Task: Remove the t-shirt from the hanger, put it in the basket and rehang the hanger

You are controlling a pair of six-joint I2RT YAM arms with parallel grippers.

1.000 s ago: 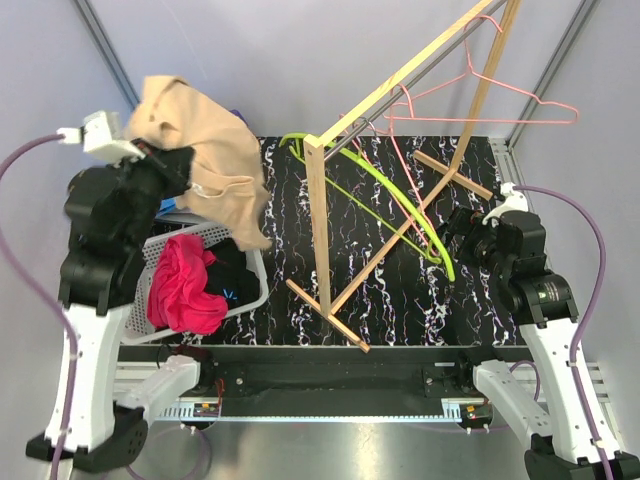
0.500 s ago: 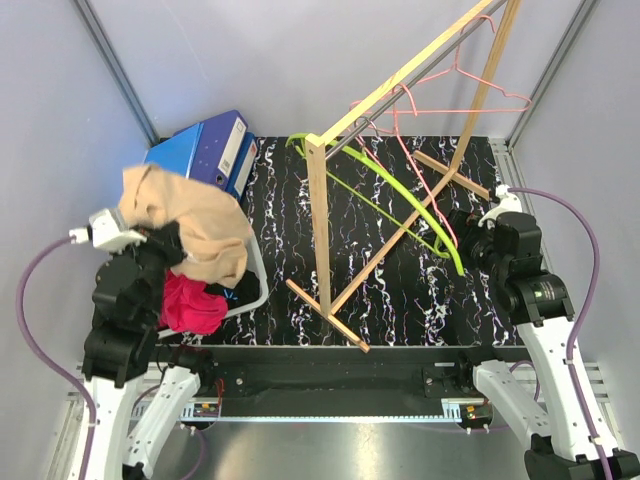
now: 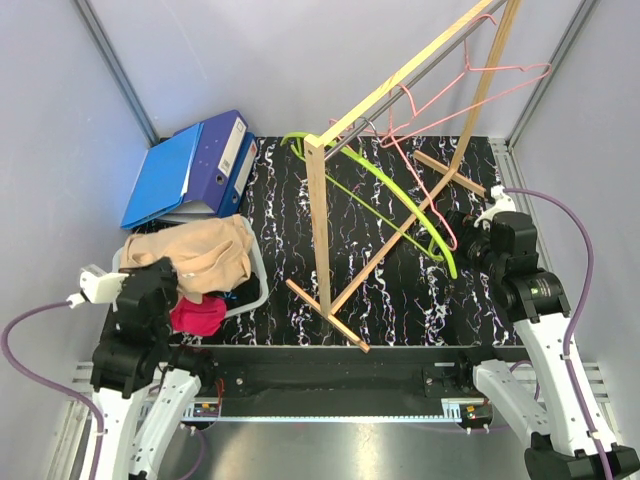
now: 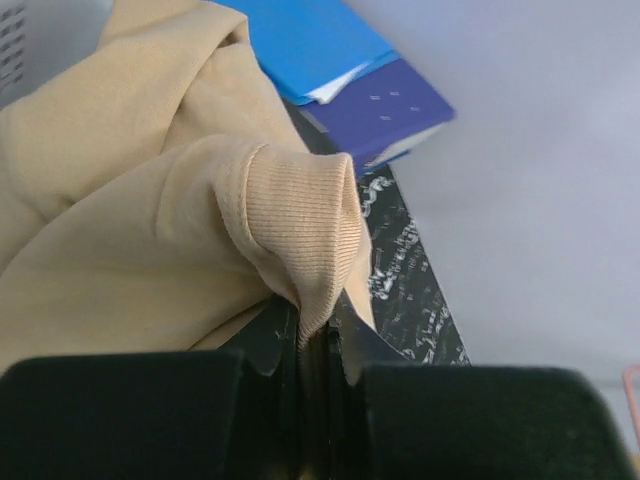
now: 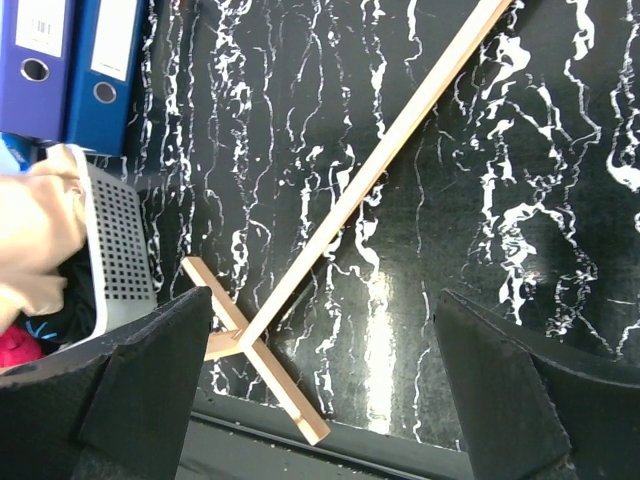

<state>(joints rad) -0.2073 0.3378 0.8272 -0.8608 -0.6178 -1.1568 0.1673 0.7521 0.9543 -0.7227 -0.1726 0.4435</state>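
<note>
**Operator:** What has my left claw got?

**Spotter:** Your left gripper (image 4: 312, 338) is pressed together on the ribbed cuff of the beige t-shirt (image 4: 140, 210), pinching a fold of it between the pads. The rest of the cloth spreads away from your fingers. From above, it lies heaped over the white basket (image 3: 259, 283) at the near left of the table (image 3: 285, 230). A pink garment (image 3: 197, 315) sits in the basket just under it.

**Operator:** And beyond that?

**Spotter:** Blue binders (image 3: 190, 165) lie on the far side of the basket.

**Operator:** My right claw?

**Spotter:** Your right gripper (image 5: 320, 335) is spread wide with nothing between the fingers. It hovers over the black marbled top, near the wooden rack (image 3: 320, 220). The green hanger (image 3: 400, 203) and the pink wire hangers (image 3: 478, 80) hang on the rack's rail, well apart from the shirt.
</note>
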